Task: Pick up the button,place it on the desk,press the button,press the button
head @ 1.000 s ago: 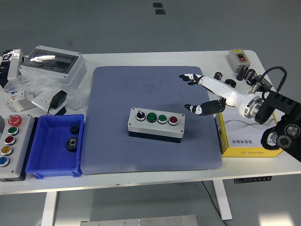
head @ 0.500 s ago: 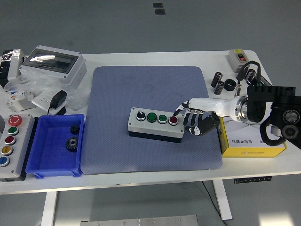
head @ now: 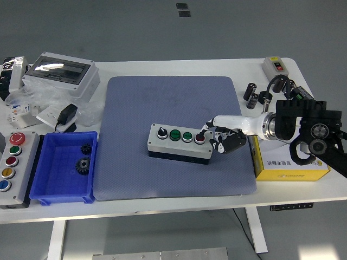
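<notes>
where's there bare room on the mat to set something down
The grey mat is bare across its far half, behind the button box, and along the strip in front of the box toward the near edge. Left of the box is free up to the blue bin. Right of the box is crowded: the right hand has a finger at the red button.

A grey button box (head: 180, 143) with a black base is lying flat on the blue-grey mat, showing a black knob, two green buttons and one red button in a row.
</notes>
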`<state>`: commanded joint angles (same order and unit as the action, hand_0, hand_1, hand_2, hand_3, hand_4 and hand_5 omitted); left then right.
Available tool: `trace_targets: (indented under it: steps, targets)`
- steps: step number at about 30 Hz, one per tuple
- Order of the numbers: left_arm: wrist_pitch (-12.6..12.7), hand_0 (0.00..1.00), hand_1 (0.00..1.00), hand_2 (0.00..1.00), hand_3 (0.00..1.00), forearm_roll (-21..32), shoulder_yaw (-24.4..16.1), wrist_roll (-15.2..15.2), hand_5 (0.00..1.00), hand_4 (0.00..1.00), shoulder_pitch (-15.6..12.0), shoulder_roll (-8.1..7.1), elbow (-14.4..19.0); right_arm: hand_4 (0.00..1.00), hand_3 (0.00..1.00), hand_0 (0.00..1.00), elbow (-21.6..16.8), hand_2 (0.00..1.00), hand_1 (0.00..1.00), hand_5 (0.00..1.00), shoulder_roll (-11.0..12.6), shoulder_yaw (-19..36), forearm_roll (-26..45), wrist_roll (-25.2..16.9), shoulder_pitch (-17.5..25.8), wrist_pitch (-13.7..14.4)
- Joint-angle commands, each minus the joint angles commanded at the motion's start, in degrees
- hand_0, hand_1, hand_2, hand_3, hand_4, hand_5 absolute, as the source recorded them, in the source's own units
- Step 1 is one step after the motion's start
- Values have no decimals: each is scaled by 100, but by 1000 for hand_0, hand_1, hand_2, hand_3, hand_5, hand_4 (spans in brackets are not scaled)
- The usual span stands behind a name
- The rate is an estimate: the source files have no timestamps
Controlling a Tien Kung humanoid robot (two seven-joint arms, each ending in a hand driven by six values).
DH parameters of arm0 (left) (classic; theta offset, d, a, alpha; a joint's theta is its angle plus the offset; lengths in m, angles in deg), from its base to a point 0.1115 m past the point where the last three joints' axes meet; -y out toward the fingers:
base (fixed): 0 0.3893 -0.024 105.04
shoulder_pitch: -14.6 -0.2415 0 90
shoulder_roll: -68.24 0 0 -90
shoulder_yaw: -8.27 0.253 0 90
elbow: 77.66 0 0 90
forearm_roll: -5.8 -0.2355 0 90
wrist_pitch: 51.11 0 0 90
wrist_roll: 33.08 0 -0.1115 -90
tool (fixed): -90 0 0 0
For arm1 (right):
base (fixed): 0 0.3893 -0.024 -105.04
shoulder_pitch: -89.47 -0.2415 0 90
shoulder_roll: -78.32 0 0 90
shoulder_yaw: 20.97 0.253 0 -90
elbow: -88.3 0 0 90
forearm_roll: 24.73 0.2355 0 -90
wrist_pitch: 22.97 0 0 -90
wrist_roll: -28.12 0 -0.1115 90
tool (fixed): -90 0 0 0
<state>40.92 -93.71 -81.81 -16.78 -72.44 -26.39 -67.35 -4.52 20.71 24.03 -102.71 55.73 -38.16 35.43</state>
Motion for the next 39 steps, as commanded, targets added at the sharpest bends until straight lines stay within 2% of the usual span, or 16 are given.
trace_targets:
  steps: [7, 14, 18, 25, 28, 33, 36, 37, 39]
  targets:
    - [0, 611, 451, 500, 591, 33, 31, -13, 199, 589, 6, 5, 0, 216, 788, 2, 346, 249, 130, 99, -156, -120, -85, -35, 9, 128]
    - [3, 611, 451, 498, 591, 46, 38, -18, 203, 592, 4, 8, 0, 215, 788, 2, 418, 245, 129, 100, -204, -224, -195, -87, 62, 264]
    - [4, 611, 451, 498, 591, 97, 88, -38, 203, 592, 4, 10, 0, 215, 788, 2, 339, 245, 129, 100, -169, -70, -93, -258, 100, 375]
    - [2, 611, 452, 498, 592, 127, 115, -52, 203, 594, -13, 19, 0, 220, 781, 2, -122, 241, 128, 104, -71, 670, 600, -894, 361, 506]
    - [3, 611, 452, 498, 592, 112, 99, -56, 203, 594, -20, 18, 0, 220, 781, 2, -154, 241, 128, 104, -210, 1025, 455, -1238, 669, 942]
    - [9, 611, 452, 498, 592, 116, 99, -67, 202, 595, -44, 46, 0, 238, 755, 2, 313, 238, 127, 105, -828, 1628, -149, -2051, 1388, 2073]
    - [14, 611, 452, 498, 592, 148, 127, -81, 202, 595, -70, 76, 0, 238, 755, 2, 682, 238, 127, 105, -1265, 2004, 185, -2683, 1854, 2726]
    - [16, 612, 452, 496, 592, 172, 150, -93, 202, 596, -79, 83, 0, 279, 736, 38, 792, 282, 172, 121, -1392, 2113, 317, -2890, 1997, 2932]
    - [20, 612, 452, 496, 592, 238, 209, -133, 202, 596, -98, 96, 0, 279, 736, 38, 1044, 282, 172, 121, -1673, 2321, 642, -3369, 2324, 3413]
